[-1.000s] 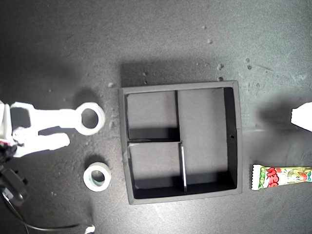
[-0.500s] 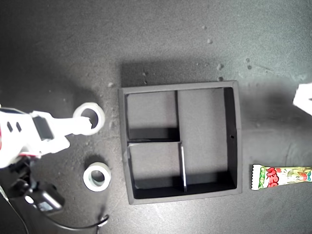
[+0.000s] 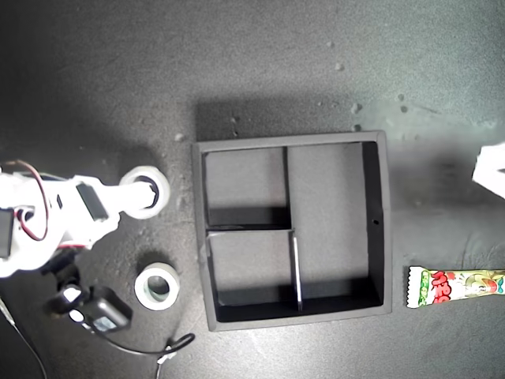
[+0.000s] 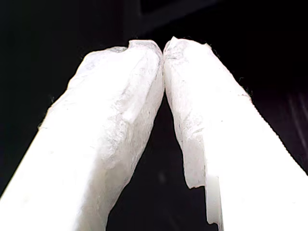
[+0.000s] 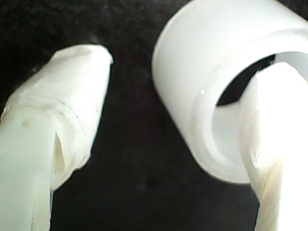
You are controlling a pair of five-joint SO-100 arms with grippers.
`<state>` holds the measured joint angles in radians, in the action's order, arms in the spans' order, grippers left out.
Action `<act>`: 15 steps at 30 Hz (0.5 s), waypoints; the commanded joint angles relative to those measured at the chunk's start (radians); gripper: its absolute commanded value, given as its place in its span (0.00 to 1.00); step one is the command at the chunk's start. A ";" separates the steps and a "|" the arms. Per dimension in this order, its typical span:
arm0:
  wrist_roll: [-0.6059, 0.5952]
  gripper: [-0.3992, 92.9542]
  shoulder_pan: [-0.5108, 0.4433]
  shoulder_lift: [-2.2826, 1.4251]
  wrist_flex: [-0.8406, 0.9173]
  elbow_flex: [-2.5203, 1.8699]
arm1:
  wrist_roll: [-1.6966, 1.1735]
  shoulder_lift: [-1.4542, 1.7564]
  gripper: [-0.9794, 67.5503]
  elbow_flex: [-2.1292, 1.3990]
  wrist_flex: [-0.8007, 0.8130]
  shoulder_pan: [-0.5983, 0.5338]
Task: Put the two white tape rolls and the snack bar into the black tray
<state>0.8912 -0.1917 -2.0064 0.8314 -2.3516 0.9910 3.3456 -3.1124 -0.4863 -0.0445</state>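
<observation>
The black tray (image 3: 387,221) sits mid-table with its three compartments holding nothing. One white tape roll (image 3: 146,192) lies toward the exterior view's left of it. My second gripper (image 3: 132,204) is open, with one finger in the roll's hole. In the second wrist view the tape roll (image 5: 211,82) has that finger inside it, and the second gripper (image 5: 183,62) keeps its other finger clear of the outer wall. The second tape roll (image 3: 156,286) lies flat nearer the tray's corner. The snack bar (image 3: 456,286) lies at the exterior view's right edge. My first gripper (image 3: 491,170) is shut (image 4: 163,45) and holds nothing.
The second arm's camera module and its cable (image 3: 95,312) hang low at the exterior view's lower left, close to the second tape roll. Small pale specks (image 3: 339,67) dot the dark table beyond the tray.
The second arm has rolled over and shifted toward the tray, bringing its camera and cable into view, with its finger still in the roll's hole. The first gripper pulled slightly toward the exterior view's right edge.
</observation>
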 commanded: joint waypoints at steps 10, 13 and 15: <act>0.083 0.08 0.074 0.224 -0.009 0.176 | -0.698 -0.023 0.41 0.264 -0.029 -0.143; 0.103 0.02 0.091 0.204 0.031 0.219 | -0.773 -0.249 0.46 0.428 -0.017 -0.169; 0.112 0.01 0.100 0.173 0.084 0.265 | -0.815 -0.520 0.48 0.647 -0.043 -0.178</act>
<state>0.9879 -0.1089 -1.7902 0.8621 -2.1690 0.2408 3.0450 -2.7382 -0.5093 -0.2071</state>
